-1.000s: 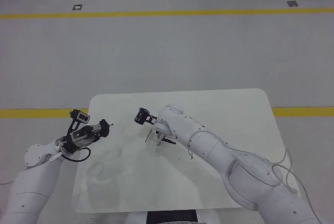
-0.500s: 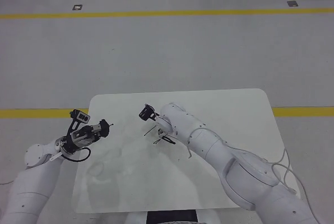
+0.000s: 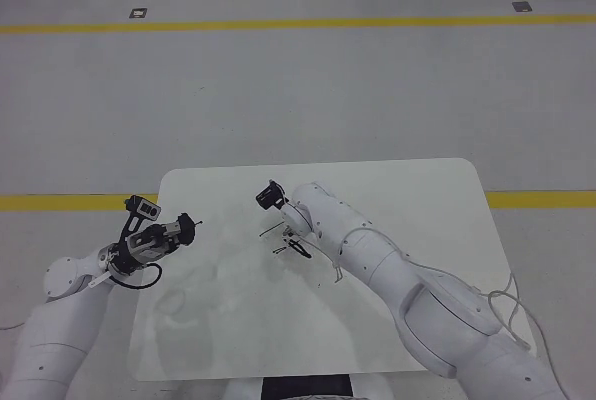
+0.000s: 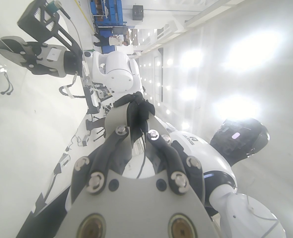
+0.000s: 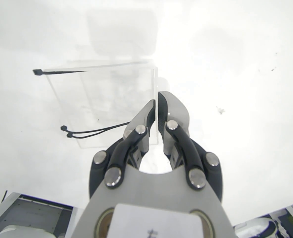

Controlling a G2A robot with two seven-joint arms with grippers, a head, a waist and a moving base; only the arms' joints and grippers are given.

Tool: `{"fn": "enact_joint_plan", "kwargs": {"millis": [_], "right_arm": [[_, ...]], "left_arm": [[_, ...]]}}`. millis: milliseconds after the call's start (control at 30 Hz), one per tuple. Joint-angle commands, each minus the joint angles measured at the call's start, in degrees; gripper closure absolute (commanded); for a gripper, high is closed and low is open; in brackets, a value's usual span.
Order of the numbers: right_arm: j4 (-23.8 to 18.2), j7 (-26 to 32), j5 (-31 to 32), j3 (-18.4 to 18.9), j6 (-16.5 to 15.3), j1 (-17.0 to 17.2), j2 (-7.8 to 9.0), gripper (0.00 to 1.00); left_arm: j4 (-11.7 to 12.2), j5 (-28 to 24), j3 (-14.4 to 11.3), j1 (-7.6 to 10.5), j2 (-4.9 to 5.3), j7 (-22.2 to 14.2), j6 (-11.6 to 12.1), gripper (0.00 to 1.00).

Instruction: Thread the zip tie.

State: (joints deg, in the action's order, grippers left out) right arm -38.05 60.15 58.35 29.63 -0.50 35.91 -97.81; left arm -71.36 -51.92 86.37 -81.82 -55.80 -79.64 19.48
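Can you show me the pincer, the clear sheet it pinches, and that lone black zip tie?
Right pincer (image 5: pixel 157 103): right wrist view, between its fingertips.
Clear sheet (image 5: pixel 99 97): right wrist view, bare middle.
Lone zip tie (image 5: pixel 62 72): right wrist view, its strap.

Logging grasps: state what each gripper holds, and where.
The right gripper pinches the clear plate by its edge; the left gripper holds a zip tie, spot hidden.

The left gripper (image 4: pixel 136 105) is clamped on a black zip tie (image 4: pixel 143 154), whose strand runs back between its fingers (image 4: pixel 166 149). Beyond, over the white table (image 4: pixel 25 130), the right gripper (image 4: pixel 5 48) has its fingers together, with two more ties (image 4: pixel 9 86) near it.
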Motion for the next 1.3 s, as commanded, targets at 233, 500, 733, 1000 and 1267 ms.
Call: {"fn": "enact_joint_plan", "kwargs": {"millis": [233, 500, 733, 1000, 1267], "right_arm": [[-4.8, -2.3, 4.2, 1.8, -1.1, 1.4, 1.65, 0.00], [-13.3, -4.4, 8.3, 4.9, -16.1, 3.6, 5.34, 0.00], [-20.2, -0.8, 5.8, 4.4, -19.0, 5.0, 8.31, 0.00], [-20.1, -1.0, 7.1, 4.1, -18.4, 5.3, 8.38, 0.00], [-20.4, 2.0, 7.4, 2.6, -19.0, 4.7, 8.45, 0.11]], "left_arm": [[0.0, 0.0, 0.0, 0.00, 0.00, 0.0, 0.0, 1.00], [0.0, 0.0, 0.0, 0.00, 0.00, 0.0, 0.0, 1.00], [0.0, 0.0, 0.0, 0.00, 0.00, 0.0, 0.0, 1.00], [0.0, 0.0, 0.0, 0.00, 0.00, 0.0, 0.0, 1.00], [0.0, 0.0, 0.0, 0.00, 0.00, 0.0, 0.0, 1.00]]}}
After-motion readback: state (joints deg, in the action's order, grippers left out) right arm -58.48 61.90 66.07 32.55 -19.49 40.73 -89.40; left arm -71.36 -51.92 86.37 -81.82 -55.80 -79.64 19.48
